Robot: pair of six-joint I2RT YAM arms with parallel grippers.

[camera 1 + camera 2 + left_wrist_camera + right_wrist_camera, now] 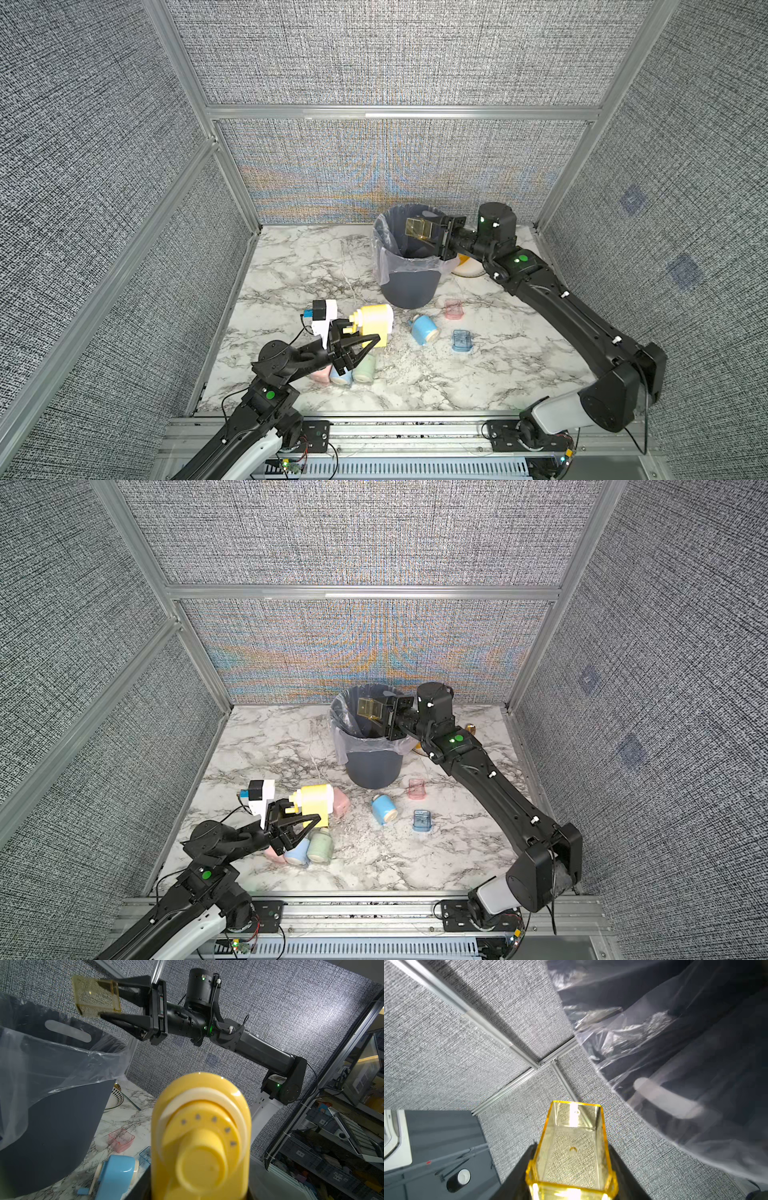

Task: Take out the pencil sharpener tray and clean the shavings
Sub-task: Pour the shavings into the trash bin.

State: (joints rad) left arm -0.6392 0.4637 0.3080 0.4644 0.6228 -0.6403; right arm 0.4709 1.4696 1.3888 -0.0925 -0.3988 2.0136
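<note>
My left gripper (pixel 370 343) is shut on the yellow pencil sharpener (pixel 374 322), which it holds just above the table at the front left. That sharpener (pixel 199 1136) fills the lower middle of the left wrist view. My right gripper (pixel 426 230) is shut on the clear yellow tray (pixel 419 227) and holds it tipped over the open mouth of the dark bin (pixel 409 291), which has a plastic liner. In the right wrist view the tray (pixel 571 1147) looks empty inside. Fine pale specks that may be shavings (pixel 411 357) dust the marble table near the front centre.
A blue sharpener (pixel 422 328) lies on its side mid-table, with a pink tray (pixel 453 308) and a blue tray (pixel 461 341) beside it. Pink, blue and green sharpeners (pixel 363 370) cluster under the left gripper. A white plate (pixel 467 268) sits to the right of the bin.
</note>
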